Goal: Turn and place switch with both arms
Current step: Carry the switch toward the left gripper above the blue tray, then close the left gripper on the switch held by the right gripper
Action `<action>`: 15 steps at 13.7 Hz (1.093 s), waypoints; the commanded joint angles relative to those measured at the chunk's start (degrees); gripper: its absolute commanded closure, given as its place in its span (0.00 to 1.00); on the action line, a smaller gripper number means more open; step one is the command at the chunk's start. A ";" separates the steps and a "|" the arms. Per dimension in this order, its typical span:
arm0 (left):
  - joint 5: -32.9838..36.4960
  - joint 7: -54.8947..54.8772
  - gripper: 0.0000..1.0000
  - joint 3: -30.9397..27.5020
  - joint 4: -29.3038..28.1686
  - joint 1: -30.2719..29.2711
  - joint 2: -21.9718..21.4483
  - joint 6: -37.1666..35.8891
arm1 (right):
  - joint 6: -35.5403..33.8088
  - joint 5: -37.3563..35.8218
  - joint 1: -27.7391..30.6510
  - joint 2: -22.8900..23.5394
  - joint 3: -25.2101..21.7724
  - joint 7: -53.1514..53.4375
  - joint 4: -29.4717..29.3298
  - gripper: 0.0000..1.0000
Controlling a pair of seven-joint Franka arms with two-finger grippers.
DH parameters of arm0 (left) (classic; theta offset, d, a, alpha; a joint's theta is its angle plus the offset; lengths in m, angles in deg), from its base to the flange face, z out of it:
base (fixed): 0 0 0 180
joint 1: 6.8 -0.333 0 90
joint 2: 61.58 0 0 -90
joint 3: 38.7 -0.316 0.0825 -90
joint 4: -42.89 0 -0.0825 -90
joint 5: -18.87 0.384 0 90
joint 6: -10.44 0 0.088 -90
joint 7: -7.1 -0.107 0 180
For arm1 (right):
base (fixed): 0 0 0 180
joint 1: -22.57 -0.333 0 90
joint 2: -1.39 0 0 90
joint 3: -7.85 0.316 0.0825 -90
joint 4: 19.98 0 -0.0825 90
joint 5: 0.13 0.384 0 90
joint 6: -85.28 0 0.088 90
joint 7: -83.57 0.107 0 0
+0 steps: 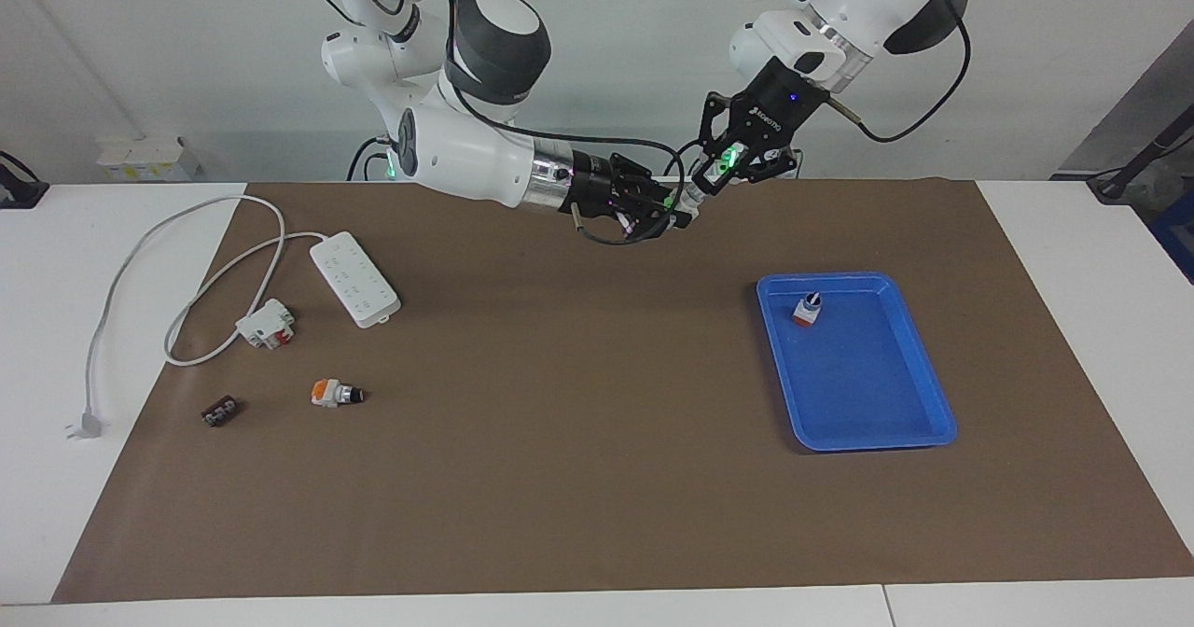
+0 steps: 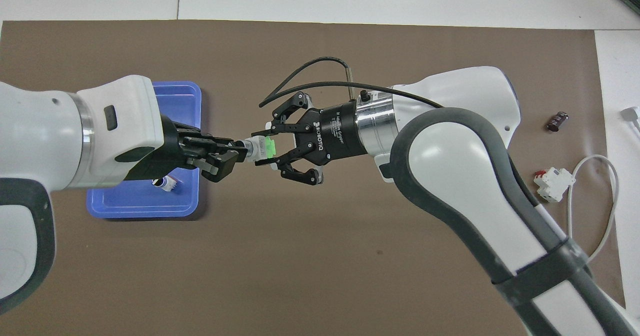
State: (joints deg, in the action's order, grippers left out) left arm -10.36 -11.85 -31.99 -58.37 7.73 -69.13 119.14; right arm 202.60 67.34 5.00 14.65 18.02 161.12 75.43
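The switch (image 2: pixel 262 147) is held in the air between the two grippers, over the brown mat and beside the blue tray (image 2: pixel 186 90). Its green block points into my right gripper (image 2: pixel 267 149), which is shut on that end. My left gripper (image 2: pixel 231 155) is at the switch's silver collar and knob end, and the knob itself is hidden. In the facing view the switch (image 1: pixel 695 194) shows as a small white piece between the right gripper (image 1: pixel 673 209) and the left gripper (image 1: pixel 723 172).
The blue tray (image 1: pixel 919 366) holds one switch with an orange end (image 1: pixel 808 310). Toward the right arm's end lie another orange-ended switch (image 1: pixel 336 393), a white-and-red block (image 1: pixel 266 323), a small black part (image 1: pixel 220 412) and a white power strip (image 1: pixel 354 278) with its cable.
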 commanded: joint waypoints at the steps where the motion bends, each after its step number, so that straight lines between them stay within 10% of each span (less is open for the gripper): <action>1: 0.32 -5.82 1.00 -0.03 -1.83 -0.38 -1.68 0.99 | 0.19 -1.29 0.79 -0.26 0.47 1.47 -0.23 1.00; 15: -0.12 -33.51 1.00 0.33 1.07 0.33 -0.98 -0.77 | 0.28 -1.64 0.61 -0.26 0.56 1.47 -0.23 1.00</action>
State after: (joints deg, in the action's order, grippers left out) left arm -10.17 -43.79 -31.87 -57.97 7.76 -69.19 119.44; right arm 202.53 67.34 5.07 14.35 17.94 161.12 75.32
